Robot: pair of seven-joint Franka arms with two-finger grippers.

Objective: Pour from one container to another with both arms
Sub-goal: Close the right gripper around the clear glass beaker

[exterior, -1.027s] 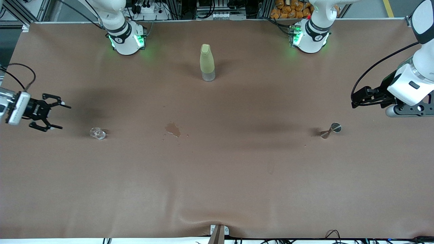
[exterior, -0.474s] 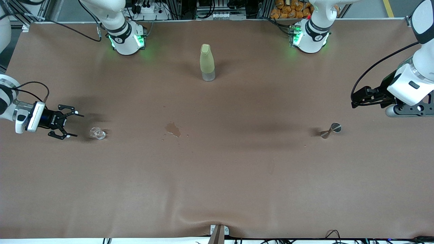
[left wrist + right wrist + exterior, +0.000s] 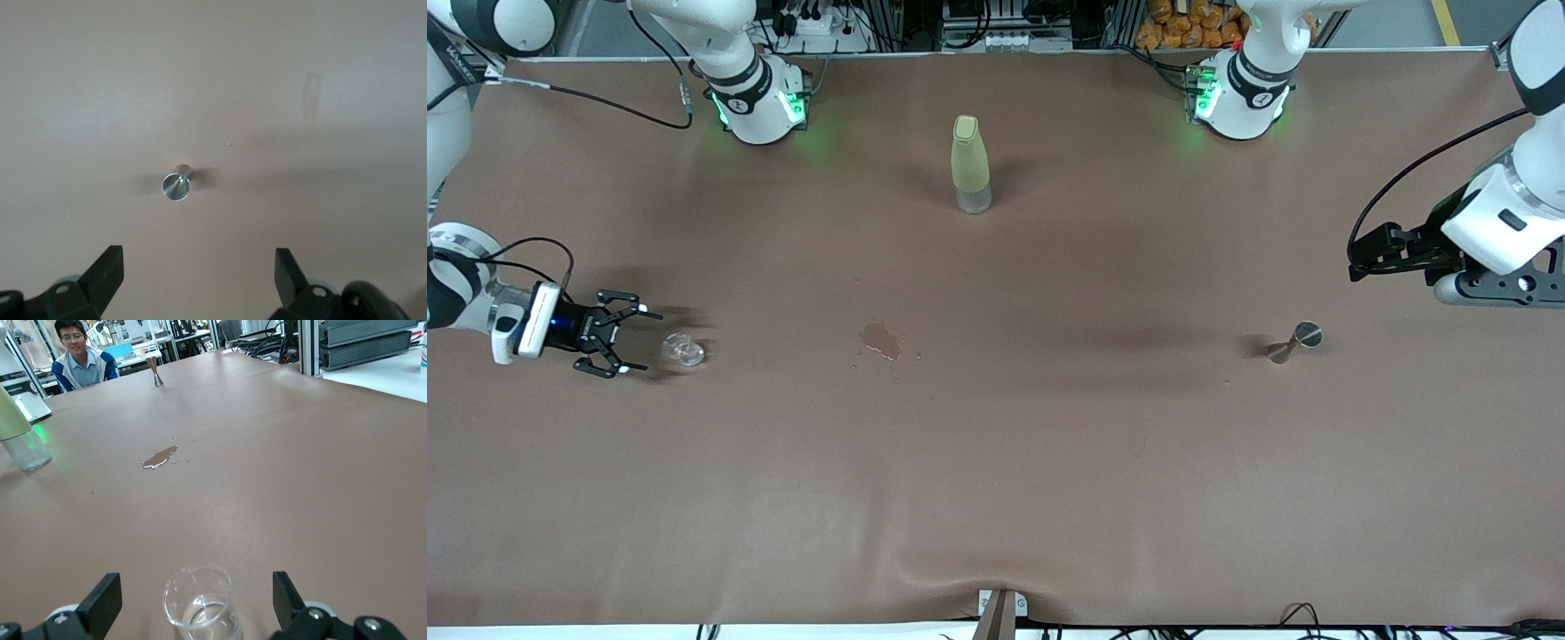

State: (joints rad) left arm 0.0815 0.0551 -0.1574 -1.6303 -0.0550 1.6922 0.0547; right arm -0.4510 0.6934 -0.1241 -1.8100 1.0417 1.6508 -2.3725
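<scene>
Closer now — right gripper point(image 3: 633, 340), wide open, beside glass cup point(image 3: 683, 349).

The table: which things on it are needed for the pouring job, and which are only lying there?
For the job:
- glass cup, upright, just ahead of the open right claw
- metal jigger, standing below the open left claw

Just lying about:
- yellow-green bottle, standing between the arm bases
- small spill on the brown table

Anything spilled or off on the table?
Yes: a small brown puddle with stray droplets lies on the table, between the glass cup and the jigger, nearer the front camera than the bottle. All three stand upright.
</scene>
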